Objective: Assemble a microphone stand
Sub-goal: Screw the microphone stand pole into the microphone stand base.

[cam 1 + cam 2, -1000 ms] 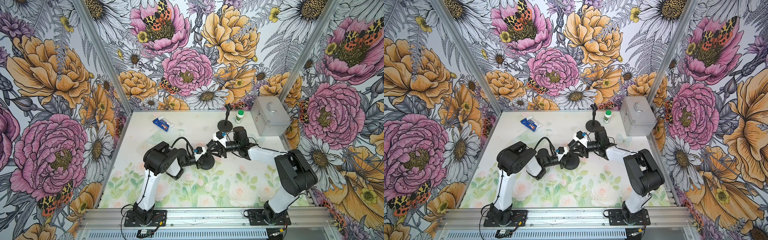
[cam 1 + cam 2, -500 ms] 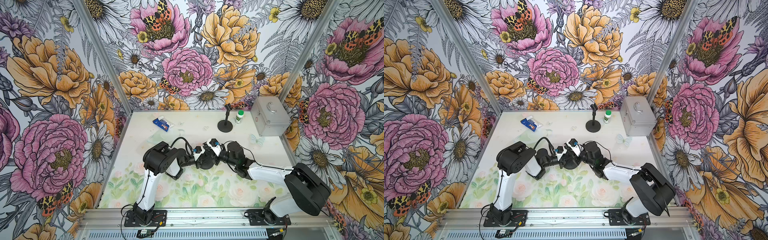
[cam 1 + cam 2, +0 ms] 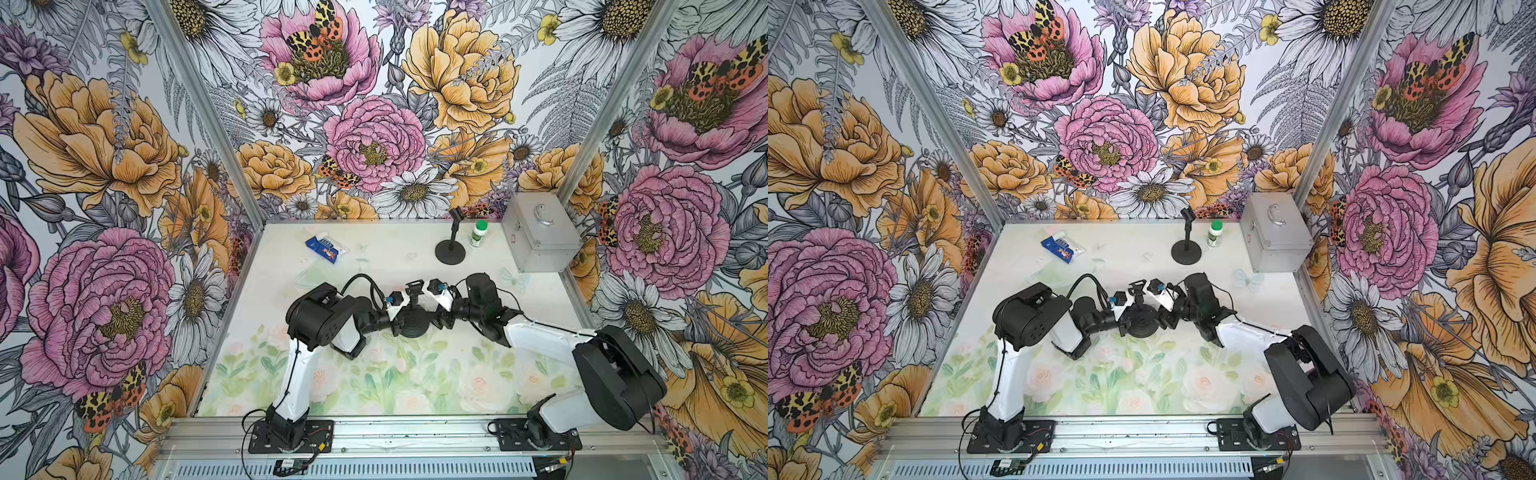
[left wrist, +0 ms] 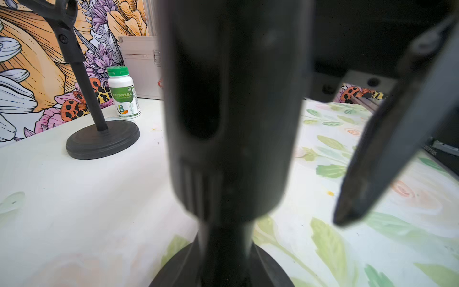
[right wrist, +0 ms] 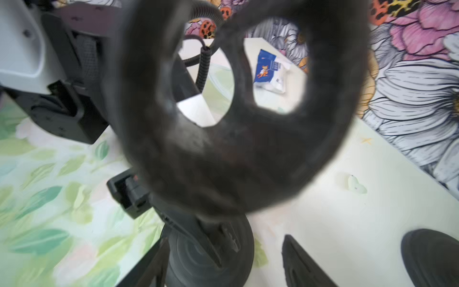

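Top views both show the left gripper [image 3: 404, 319] closed tight low on the pole of a microphone stand [image 3: 417, 328]. The stand is upright on its round base [image 3: 1143, 326], well apart from the metal case [image 3: 540, 237] and nearer the robot than the case is. Its long axis runs straight up from the table, with the clip [image 3: 414, 288] at the top.

The right gripper [image 3: 436, 319] hovers just beside the stand on the case's side, jaws parted and holding nothing. The left wrist view shows one of its fingers [image 4: 387, 149] clear of the clip, and the right wrist view shows its two tips spread with the base beyond them.

With the pole pinned from the side away from the case, the free right gripper looks the better placed for the clip. Any tightening of the head would likely fall to it, reaching away from the case and upward.

Just beside the case stands a white bottle [image 3: 478, 232] and, past it, a second stand [image 3: 450, 253], already whole. A blue packet [image 3: 326, 249] lies far from the case.
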Robot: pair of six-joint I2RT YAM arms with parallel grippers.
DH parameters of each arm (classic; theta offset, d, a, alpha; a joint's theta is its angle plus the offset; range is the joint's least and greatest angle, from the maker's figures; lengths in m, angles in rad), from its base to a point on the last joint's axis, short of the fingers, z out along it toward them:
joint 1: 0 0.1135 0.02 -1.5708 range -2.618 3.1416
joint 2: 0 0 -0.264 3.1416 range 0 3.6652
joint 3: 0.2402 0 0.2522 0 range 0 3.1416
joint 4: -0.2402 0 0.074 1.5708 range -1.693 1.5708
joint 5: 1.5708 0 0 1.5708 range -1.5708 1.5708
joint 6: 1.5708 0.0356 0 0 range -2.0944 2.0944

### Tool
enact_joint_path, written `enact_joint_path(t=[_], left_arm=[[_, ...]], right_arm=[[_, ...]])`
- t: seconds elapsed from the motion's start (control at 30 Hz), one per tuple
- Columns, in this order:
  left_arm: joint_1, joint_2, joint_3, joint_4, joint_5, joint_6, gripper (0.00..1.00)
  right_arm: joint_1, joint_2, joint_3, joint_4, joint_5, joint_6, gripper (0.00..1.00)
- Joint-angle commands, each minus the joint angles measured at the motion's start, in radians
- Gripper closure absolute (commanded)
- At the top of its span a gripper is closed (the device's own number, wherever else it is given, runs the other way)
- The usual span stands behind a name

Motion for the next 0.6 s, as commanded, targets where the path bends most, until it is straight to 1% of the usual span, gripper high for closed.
enact_joint_path(t=[0.0,0.13,0.2,0.23,0.3,0.33,0.43,0.47,0.5,0.57], left_arm=[[-0.003,0.021,-0.002,-0.029,0.033,0.004,0.84],[-0.002,0.023,-0.001,-0.029,0.042,0.006,0.84],[-0.003,0.023,0.0,-0.029,0.044,0.006,0.84],[-0.002,0.023,0.0,-0.029,0.042,0.006,0.84],[-0.003,0.024,0.001,-0.028,0.04,0.006,0.84],[-0.003,0.024,0.0,-0.028,0.039,0.007,0.84],[-0.004,0.024,0.002,-0.029,0.041,0.006,0.83],[-0.004,0.024,0.0,-0.029,0.041,0.007,0.83],[-0.004,0.024,0.0,-0.028,0.042,0.007,0.82],[-0.003,0.025,0.0,-0.029,0.039,0.007,0.81]], right_arm=[[-0.019,0.04,0.096,-0.227,-0.337,-0.157,0.28],[-0.024,0.129,0.192,-0.221,-0.321,-0.156,0.3],[-0.027,0.167,0.24,-0.221,-0.326,-0.146,0.34],[-0.026,0.182,0.262,-0.221,-0.33,-0.135,0.38],[-0.027,0.2,0.286,-0.219,-0.34,-0.117,0.47],[-0.025,0.203,0.29,-0.213,-0.336,-0.105,0.55],[-0.024,0.206,0.298,-0.211,-0.301,-0.037,0.82],[-0.024,0.204,0.291,-0.209,-0.298,-0.019,0.87],[-0.018,0.198,0.28,-0.2,-0.283,-0.003,0.91],[0.01,0.18,0.238,-0.151,-0.187,0.053,0.97]])
